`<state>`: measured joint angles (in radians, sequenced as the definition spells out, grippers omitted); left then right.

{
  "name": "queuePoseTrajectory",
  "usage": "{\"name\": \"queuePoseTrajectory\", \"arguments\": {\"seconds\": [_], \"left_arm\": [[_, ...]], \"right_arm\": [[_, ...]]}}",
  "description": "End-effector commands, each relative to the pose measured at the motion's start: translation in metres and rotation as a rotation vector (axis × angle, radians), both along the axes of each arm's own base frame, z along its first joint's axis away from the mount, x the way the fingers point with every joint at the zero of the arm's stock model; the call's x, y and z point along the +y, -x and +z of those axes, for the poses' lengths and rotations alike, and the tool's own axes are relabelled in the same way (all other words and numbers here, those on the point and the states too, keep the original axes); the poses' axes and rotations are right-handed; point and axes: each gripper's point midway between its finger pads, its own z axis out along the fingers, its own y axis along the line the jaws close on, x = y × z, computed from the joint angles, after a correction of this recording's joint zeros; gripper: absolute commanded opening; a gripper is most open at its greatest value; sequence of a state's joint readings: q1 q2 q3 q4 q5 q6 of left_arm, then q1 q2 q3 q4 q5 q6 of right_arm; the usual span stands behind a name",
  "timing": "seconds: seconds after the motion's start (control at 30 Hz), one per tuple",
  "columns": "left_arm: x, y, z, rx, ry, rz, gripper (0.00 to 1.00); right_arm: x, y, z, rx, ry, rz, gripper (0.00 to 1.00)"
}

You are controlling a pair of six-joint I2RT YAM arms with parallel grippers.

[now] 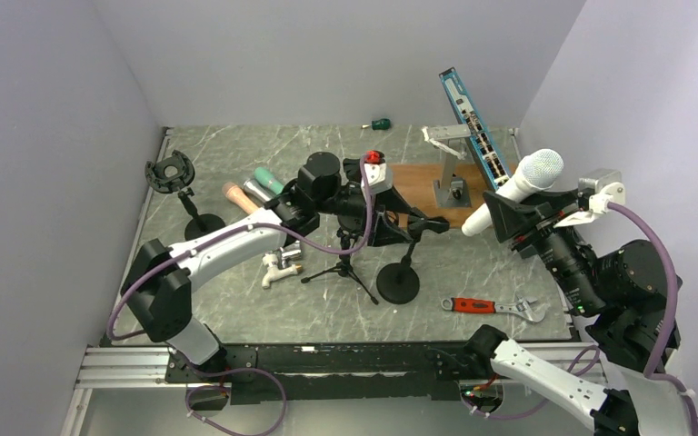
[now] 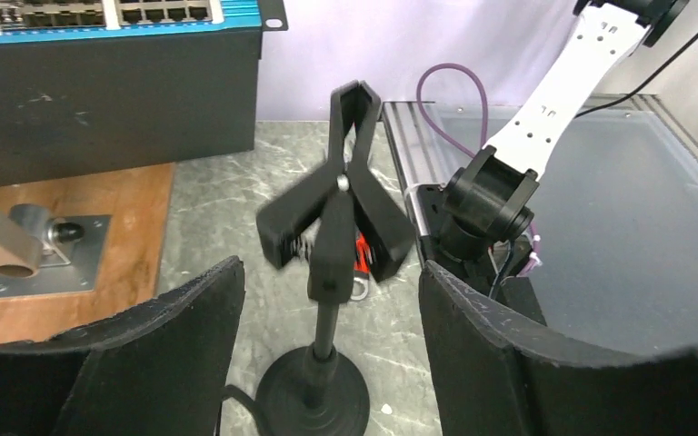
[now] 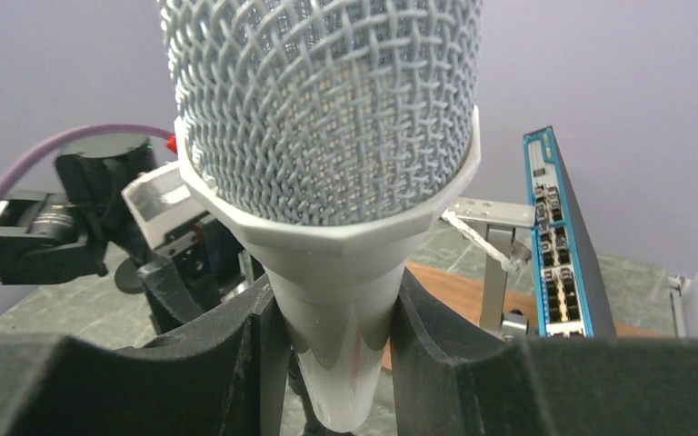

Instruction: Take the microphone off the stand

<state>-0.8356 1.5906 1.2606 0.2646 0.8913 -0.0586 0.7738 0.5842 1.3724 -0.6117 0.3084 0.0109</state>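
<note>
The right tool point(image 1: 512, 218) is clamped on the white plastic microphone with a rounded silver wire-mesh head point(image 3: 327, 182). Its black foam-padded fingers point(image 3: 209, 363) press the tapered handle from both sides (the mesh is a fine woven grid). The microphone hangs in the air, well apart from the slim black stand with a round, domed base point(image 2: 336, 236). The left tool point(image 2: 327, 272) is spread apart, one rough-textured pad on either side of the stand's forked spring clip, without touching it. The stand rests on the grey marble-patterned table point(image 1: 482, 263).

Grey marble table point(image 1: 477, 263), red-handled wrench point(image 1: 495, 307), round-based stand point(image 1: 398, 282), tripod point(image 1: 344, 266), wooden board point(image 1: 418, 180), screwdriver point(image 1: 379, 123)
</note>
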Motion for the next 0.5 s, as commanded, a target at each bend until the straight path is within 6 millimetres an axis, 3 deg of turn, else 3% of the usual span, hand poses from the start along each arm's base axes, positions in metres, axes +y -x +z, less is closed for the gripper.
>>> {"name": "queuePoseTrajectory", "arguments": {"seconds": [0.0,0.1,0.17,0.2,0.47], "left_arm": [[0.010,0.011,0.037,-0.053,0.065,0.047,0.77],[0.011,0.020,0.042,-0.062,0.045,0.058,0.83],[0.010,0.022,0.045,-0.060,0.041,0.066,0.98],[0.008,0.021,0.047,-0.061,0.036,0.075,0.99],[-0.008,0.000,0.045,-0.118,-0.040,0.238,0.99]], "right_arm": [[-0.006,-0.008,-0.006,0.023,-0.033,-0.063,0.00],[-0.005,-0.007,-0.010,0.034,-0.028,-0.056,0.00],[-0.004,-0.007,-0.012,0.037,-0.029,-0.052,0.00],[-0.004,-0.007,-0.012,0.037,-0.030,-0.052,0.00],[-0.007,-0.002,-0.014,0.040,-0.044,-0.043,0.00]]}}
